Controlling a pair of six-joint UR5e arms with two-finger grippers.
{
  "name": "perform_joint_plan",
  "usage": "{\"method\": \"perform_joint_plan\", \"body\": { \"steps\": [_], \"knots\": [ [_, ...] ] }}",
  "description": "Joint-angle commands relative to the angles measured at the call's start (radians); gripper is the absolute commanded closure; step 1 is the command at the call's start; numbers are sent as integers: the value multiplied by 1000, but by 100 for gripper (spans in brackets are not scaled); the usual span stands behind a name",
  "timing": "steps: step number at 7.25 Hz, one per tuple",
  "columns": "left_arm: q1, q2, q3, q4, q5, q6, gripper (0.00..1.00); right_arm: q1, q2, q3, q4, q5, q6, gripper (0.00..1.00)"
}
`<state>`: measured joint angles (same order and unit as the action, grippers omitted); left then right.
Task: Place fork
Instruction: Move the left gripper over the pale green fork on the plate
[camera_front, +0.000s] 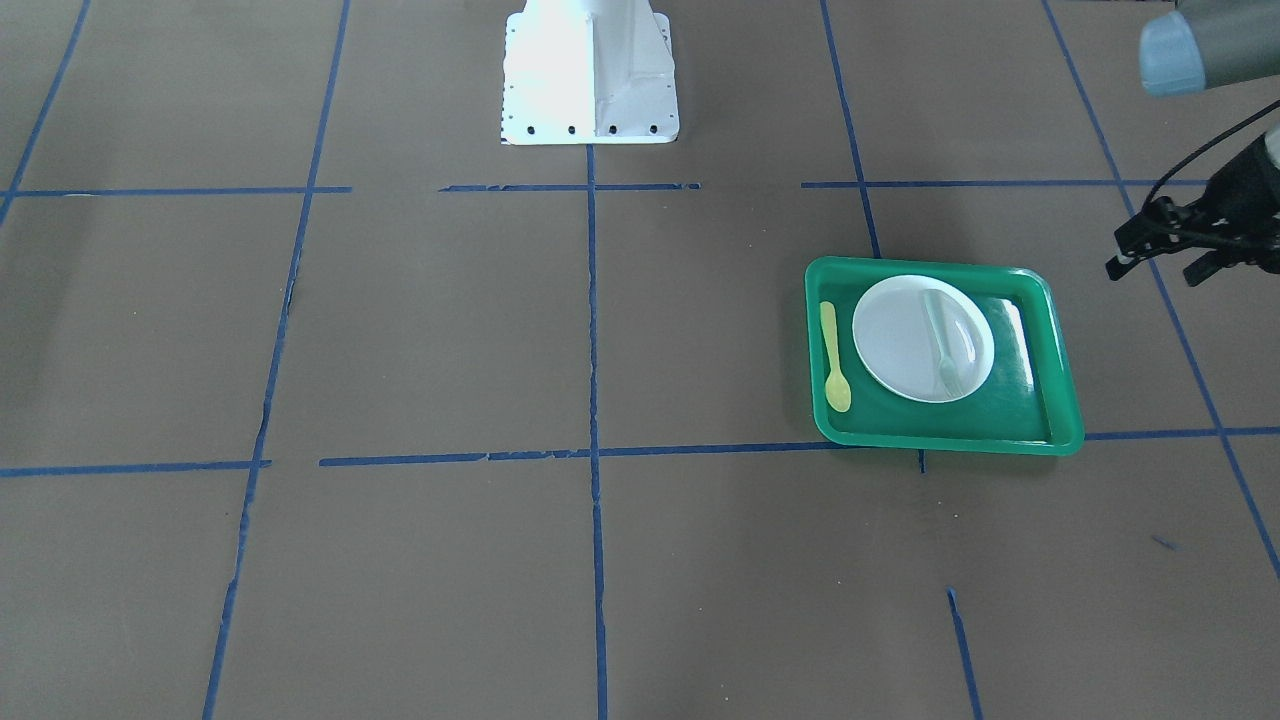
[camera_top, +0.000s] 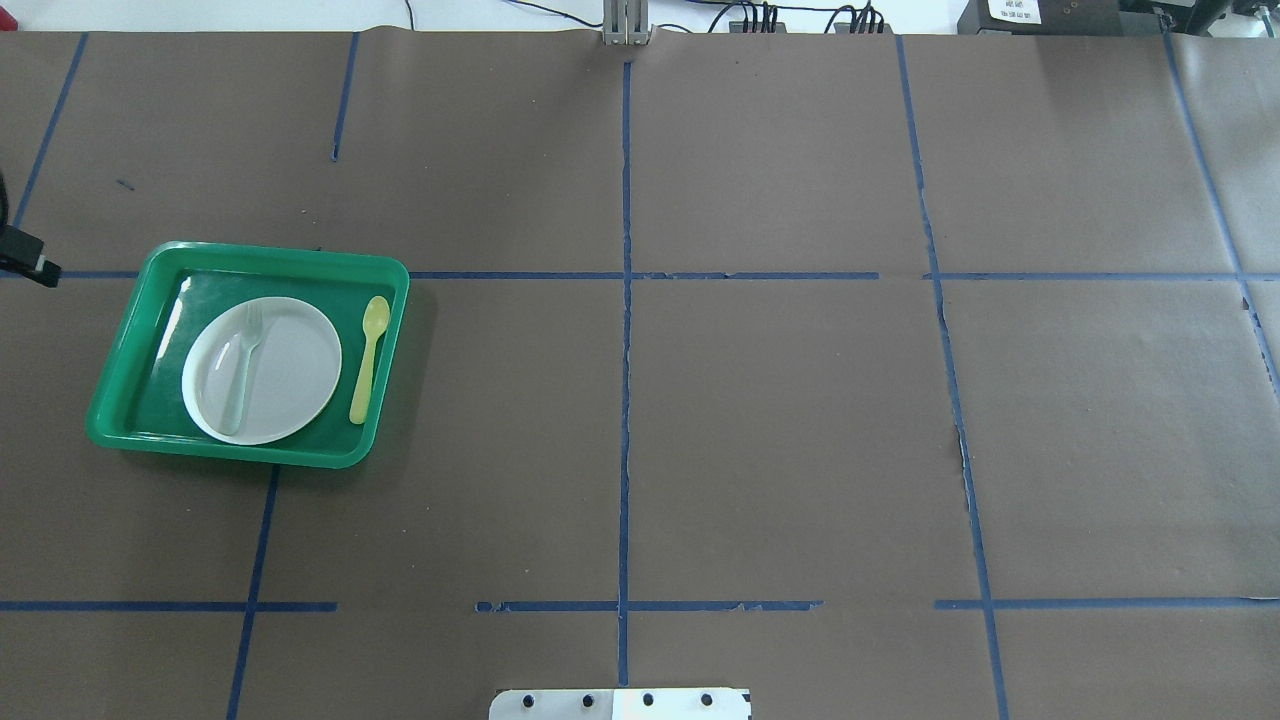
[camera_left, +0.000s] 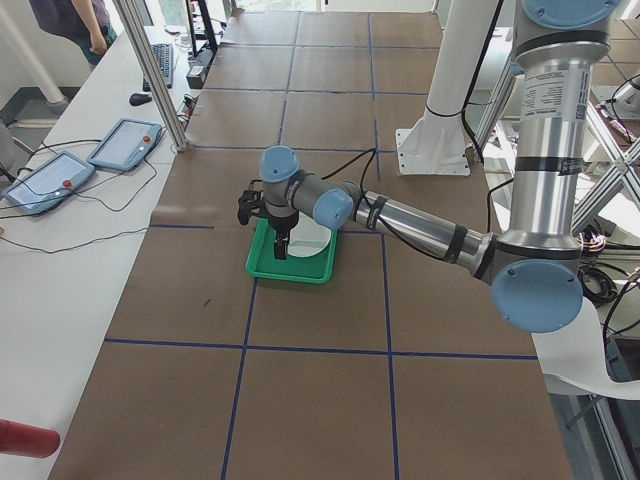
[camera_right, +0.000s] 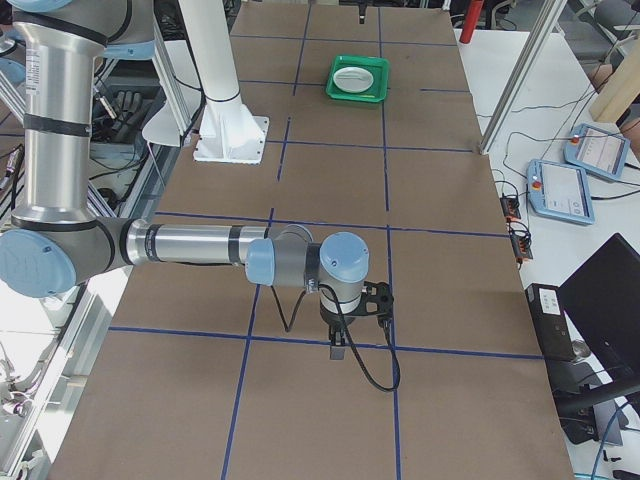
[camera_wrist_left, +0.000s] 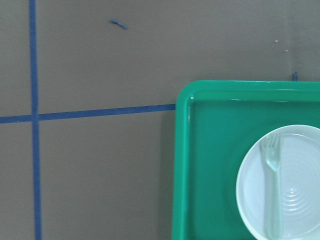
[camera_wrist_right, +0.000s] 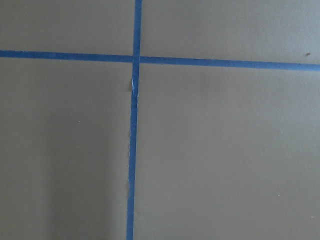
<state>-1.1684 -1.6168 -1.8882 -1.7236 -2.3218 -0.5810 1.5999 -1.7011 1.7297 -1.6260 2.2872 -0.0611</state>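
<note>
The fork (camera_front: 940, 345) is pale and translucent. It lies flat on the white plate (camera_front: 900, 345) inside the green tray (camera_front: 940, 268), and also shows in the overhead view (camera_top: 243, 370) and the left wrist view (camera_wrist_left: 274, 195). My left gripper (camera_front: 1155, 270) hangs above the table beside the tray, off its outer side, apart from it; its fingers look spread and hold nothing. My right gripper (camera_right: 338, 350) hovers over bare table far from the tray, and I cannot tell if it is open or shut.
A yellow plastic spoon (camera_front: 833, 360) lies in the tray beside the plate, on the side toward the table's middle. The white robot base (camera_front: 590, 70) stands at the table's robot-side edge. Blue tape lines cross the brown table cover.
</note>
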Motion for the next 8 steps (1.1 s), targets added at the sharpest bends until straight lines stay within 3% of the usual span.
{"method": "perform_joint_plan", "body": {
  "steps": [1, 3, 5, 8],
  "knots": [
    [139, -84, 27, -1, 74, -118, 0, 0, 0, 1, 0, 0, 0, 0],
    [243, -136, 98, -22, 145, -203, 0, 0, 0, 1, 0, 0, 0, 0],
    [314, -138, 176, -140, 182, -288, 0, 0, 0, 1, 0, 0, 0, 0],
    [360, -138, 247, -221, 225, -318, 0, 0, 0, 1, 0, 0, 0, 0]
  ]
}}
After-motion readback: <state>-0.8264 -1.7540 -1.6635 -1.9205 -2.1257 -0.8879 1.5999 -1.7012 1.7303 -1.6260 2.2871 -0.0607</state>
